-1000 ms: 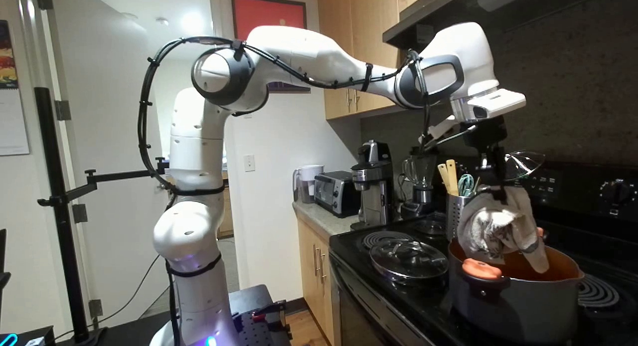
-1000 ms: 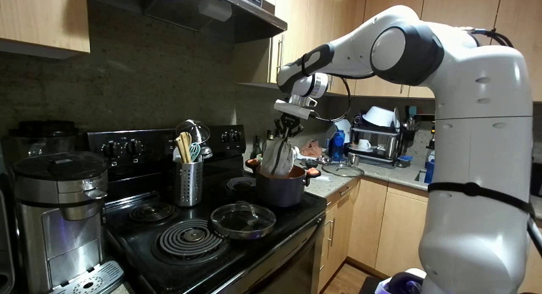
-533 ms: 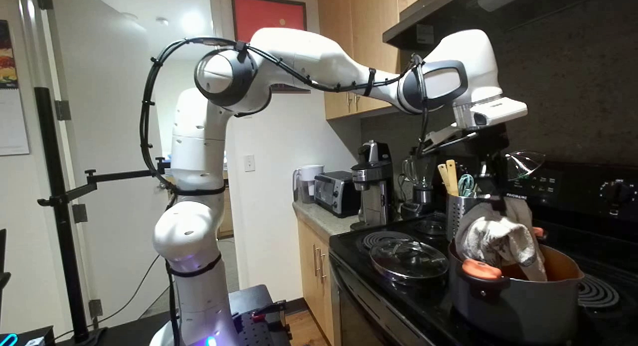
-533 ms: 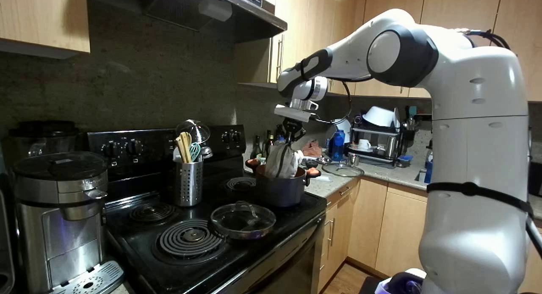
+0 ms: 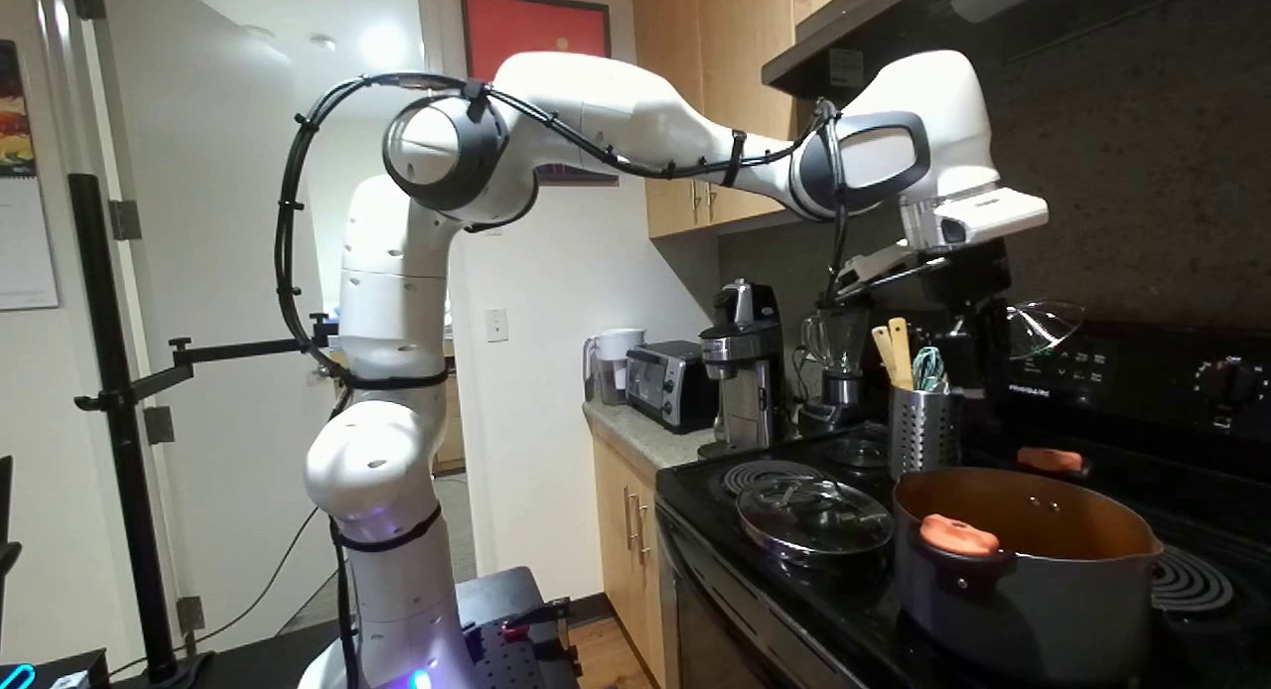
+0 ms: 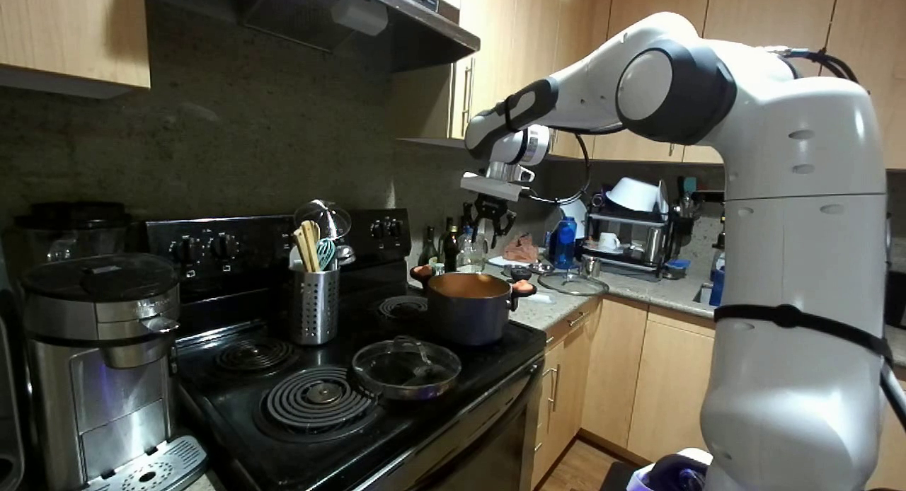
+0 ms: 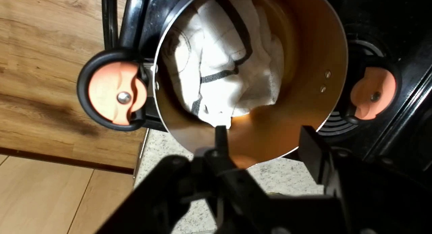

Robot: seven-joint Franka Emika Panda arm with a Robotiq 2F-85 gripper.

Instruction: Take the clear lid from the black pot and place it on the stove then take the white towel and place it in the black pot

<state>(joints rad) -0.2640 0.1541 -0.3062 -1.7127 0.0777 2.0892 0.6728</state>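
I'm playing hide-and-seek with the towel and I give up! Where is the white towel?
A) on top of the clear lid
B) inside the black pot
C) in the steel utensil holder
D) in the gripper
B: the wrist view looks down into the black pot and shows the white towel lying inside, while the gripper is open.

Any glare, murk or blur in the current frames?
Wrist view: the white towel has washed-out patches, and the gripper looks soft and nearly black; in an exterior view, the ceiling light blooms white; in both exterior views, the back wall is dim.
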